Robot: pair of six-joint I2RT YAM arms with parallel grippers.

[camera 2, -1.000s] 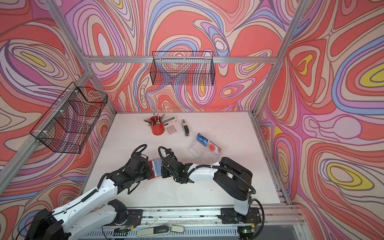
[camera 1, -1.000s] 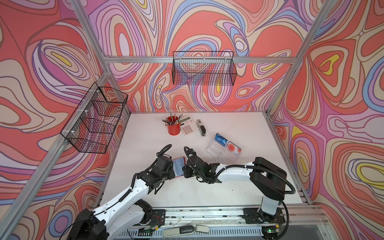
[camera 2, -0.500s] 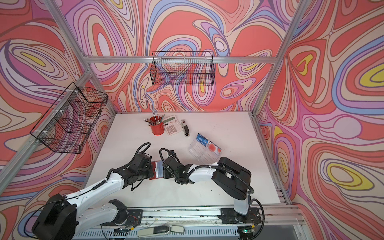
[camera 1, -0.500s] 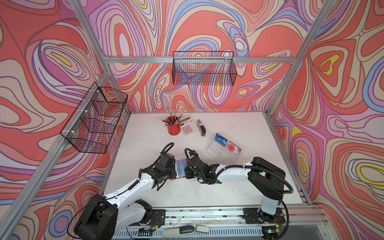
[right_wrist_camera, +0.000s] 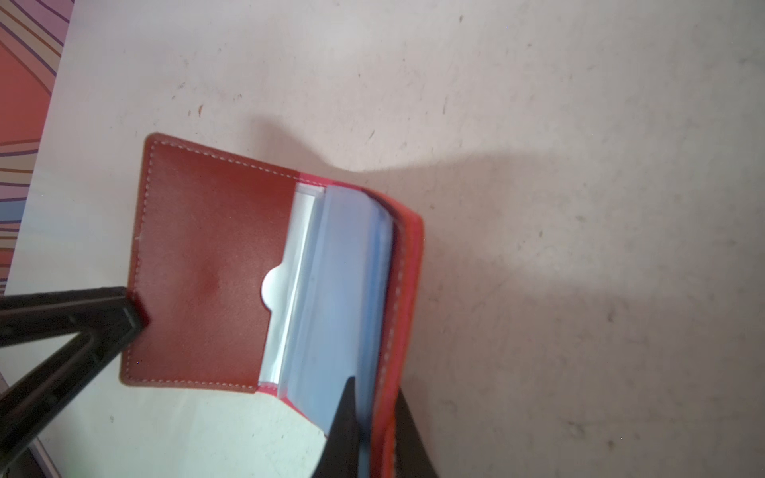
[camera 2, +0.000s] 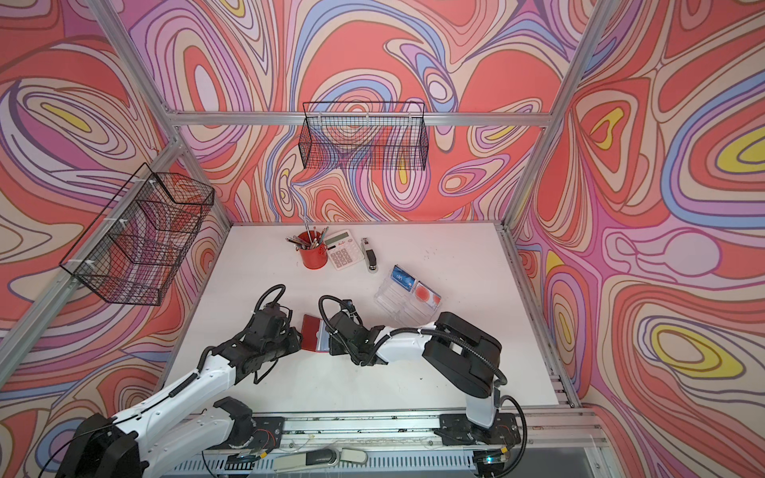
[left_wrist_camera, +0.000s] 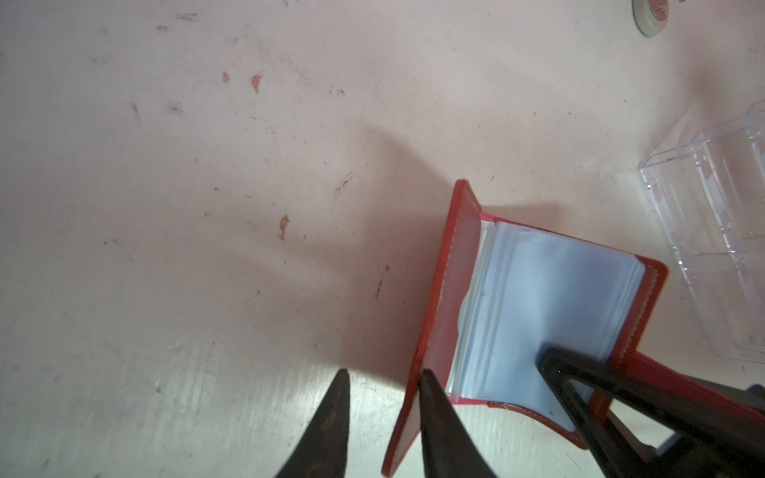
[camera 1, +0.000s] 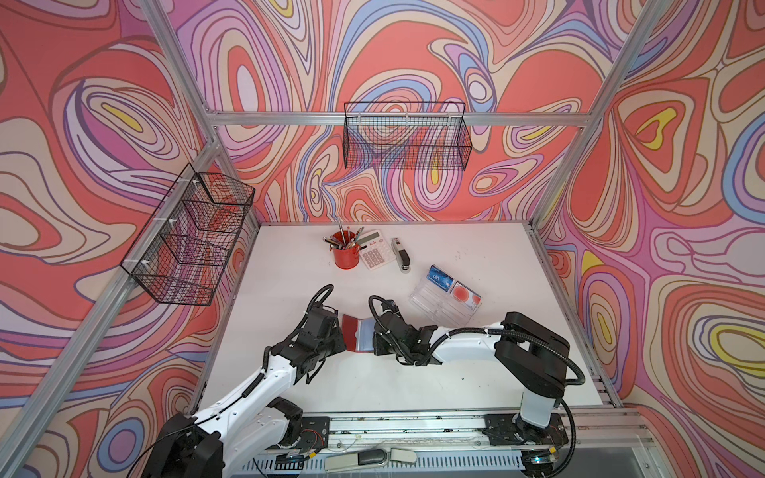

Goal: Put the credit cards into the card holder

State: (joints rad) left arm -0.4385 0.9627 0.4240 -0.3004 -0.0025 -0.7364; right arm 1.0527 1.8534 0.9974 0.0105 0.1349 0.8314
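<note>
The red card holder [camera 1: 356,334] [camera 2: 311,332] is spread open at mid-table between both grippers, its clear sleeves over blue lining facing up. My right gripper [right_wrist_camera: 374,385] [camera 1: 374,339] is shut on the card holder's [right_wrist_camera: 207,269] right cover and sleeves. My left gripper [left_wrist_camera: 385,372] [camera 1: 339,335] is open; the card holder's [left_wrist_camera: 538,298] left flap stands on edge between its jaws, against one finger. Two credit cards lie in the clear tray: a blue one [camera 1: 439,276] [camera 2: 403,278] and a pale one with a red circle [camera 1: 464,294] [camera 2: 426,294].
The clear acrylic tray [camera 1: 434,308] sits right of the grippers. At the back stand a red pencil cup [camera 1: 345,256], a calculator [camera 1: 376,250] and a stapler [camera 1: 401,254]. Wire baskets hang on the left wall [camera 1: 186,244] and the back wall [camera 1: 407,136].
My left gripper's jaws have parted and let go of the left flap they were pinching. The right gripper keeps its grip, and the holder stays in about the same place.
</note>
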